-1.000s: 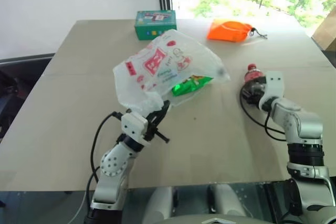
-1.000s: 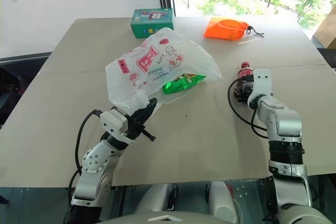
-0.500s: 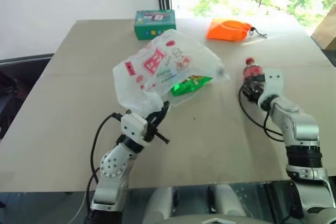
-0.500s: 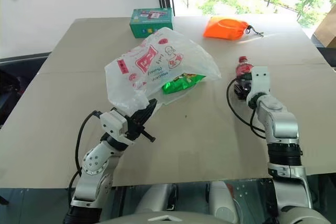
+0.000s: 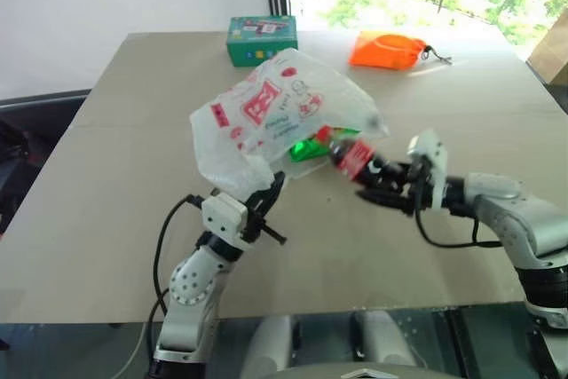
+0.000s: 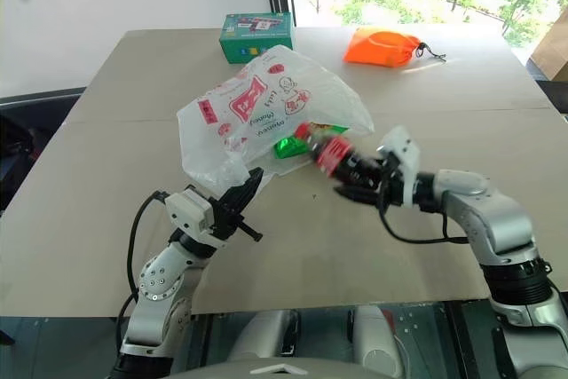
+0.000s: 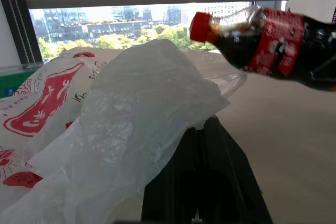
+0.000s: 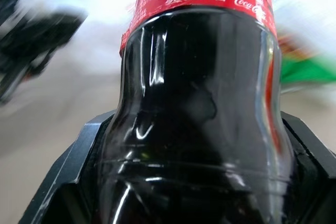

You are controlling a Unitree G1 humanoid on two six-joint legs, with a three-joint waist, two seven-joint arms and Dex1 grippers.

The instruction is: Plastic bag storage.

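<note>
Left gripper [image 5: 269,204] is pinched shut on a bunched fold at the near edge of the plastic bag [image 5: 275,113], holding that edge lifted off the table [image 5: 115,219]. The rest of the bag drapes up and away from the left fingers [image 7: 210,182], puffed with air. A green chip packet [image 5: 319,144] sticks out from under the film's edge, just beyond the left gripper.

Right gripper [image 5: 382,185] has its jaws spread wide around the body of a cola bottle [image 5: 351,155], dark liquid, red label. The bottle lies roughly level, with its red cap [image 7: 199,26] pointing at the bag's side, near or touching the film; whether it's at an actual opening can't be told.

Handling read on the bag: very light, thin, crinkly, no stiffness. It will collapse or slide if pushed by the bottle rather than opened. Film is slick, so a single-layer pinch may slip; the gathered fold the left gripper has is a better hold. Best grip points are likely a loop handle or the rim of the mouth, neither clearly identifiable here. Tear risk is likely low, but the cap edge could snag.

Behind the bag, well away from both grippers: a green box [image 5: 263,39] and an orange fabric pouch [image 5: 388,51].
</note>
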